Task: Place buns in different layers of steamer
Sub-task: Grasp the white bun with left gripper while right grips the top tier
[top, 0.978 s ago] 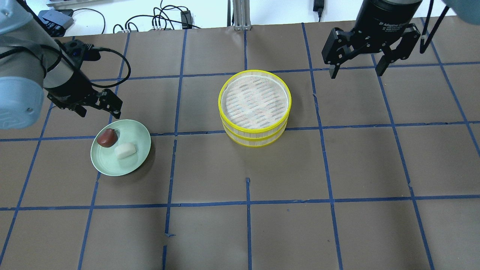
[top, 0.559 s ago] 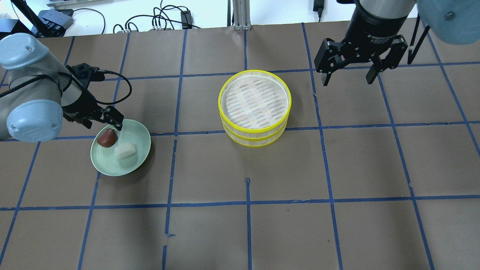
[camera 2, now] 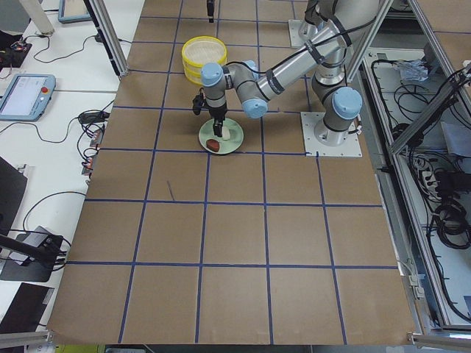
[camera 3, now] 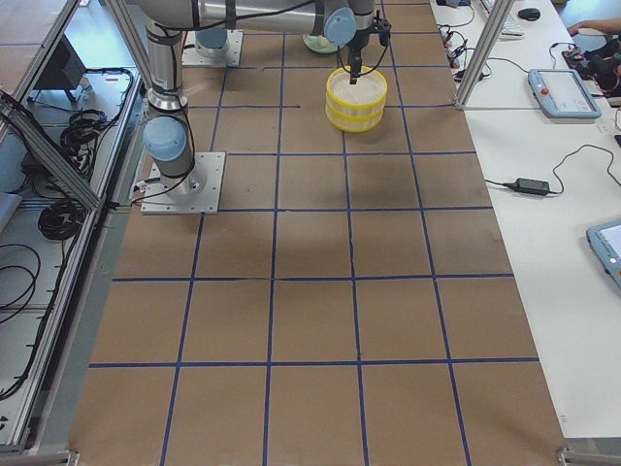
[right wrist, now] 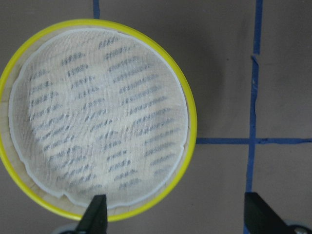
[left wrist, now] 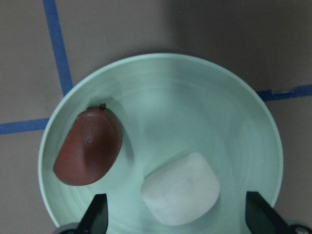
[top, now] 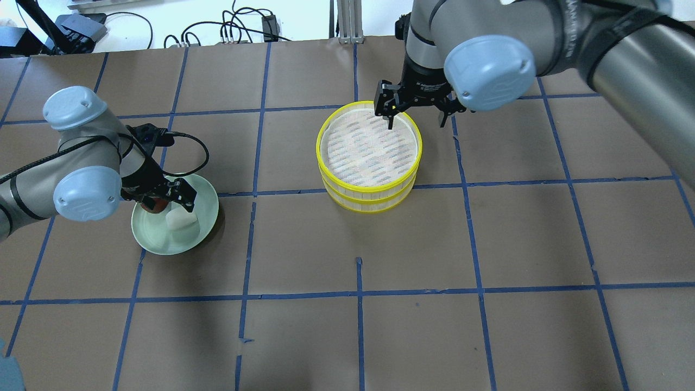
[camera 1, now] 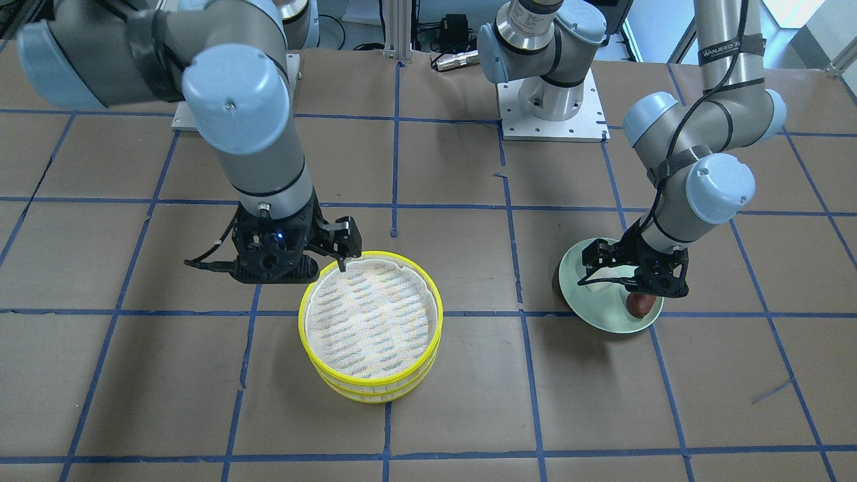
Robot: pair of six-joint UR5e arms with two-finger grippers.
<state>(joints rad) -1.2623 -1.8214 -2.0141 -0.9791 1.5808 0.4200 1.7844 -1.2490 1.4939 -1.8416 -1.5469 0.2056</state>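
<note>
Two yellow-rimmed steamer trays stand stacked mid-table, the top tray point(top: 318, 149) on the lower tray point(top: 369, 208), both empty as far as I see. The reddish-brown bun point(left wrist: 87, 151) and the white bun point(left wrist: 180, 195) lie on a pale green plate point(top: 163, 241). My left gripper point(top: 163, 198) is open, low over the plate, its fingers either side of the white bun in the left wrist view. My right gripper point(top: 416, 117) is open over the stack's far right rim point(right wrist: 191, 122), both fingers high above the trays.
Brown paper with a blue tape grid covers the table point(top: 358, 304). Cables and a metal post point(top: 347, 21) lie beyond the far edge. The left arm's cable loops beside the plate.
My left gripper has come down over the plate and now covers part of the brown bun. My right arm has swung left from the far right to the steamer's rim.
</note>
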